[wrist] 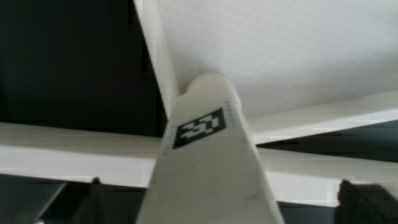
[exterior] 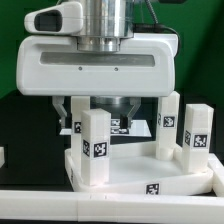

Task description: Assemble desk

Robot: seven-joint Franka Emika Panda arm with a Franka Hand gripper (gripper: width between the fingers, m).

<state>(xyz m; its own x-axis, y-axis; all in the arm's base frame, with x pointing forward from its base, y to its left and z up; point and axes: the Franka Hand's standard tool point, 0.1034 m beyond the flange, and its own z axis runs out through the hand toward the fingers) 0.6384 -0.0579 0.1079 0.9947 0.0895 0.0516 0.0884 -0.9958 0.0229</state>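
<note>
The desk's white tabletop [exterior: 130, 178] lies flat with several white square legs standing upright on it. One tagged leg [exterior: 95, 146] stands at the corner nearest the exterior view's left. Others stand behind it [exterior: 76, 116] and toward the exterior view's right [exterior: 168, 126]. My gripper [exterior: 100, 100] hangs right above the near-left leg. In the wrist view that leg [wrist: 201, 130] rises between my gripper's [wrist: 214, 205] dark fingertips [wrist: 75, 196]. The gripper is open and a gap shows on each side of the leg. The tabletop [wrist: 302, 60] spreads beyond it.
A further leg [exterior: 196, 140] stands at the far edge in the exterior view's right. A long white bar [exterior: 60, 206] runs along the front of the table. The marker board [exterior: 132, 126] lies behind the tabletop, partly hidden by my gripper.
</note>
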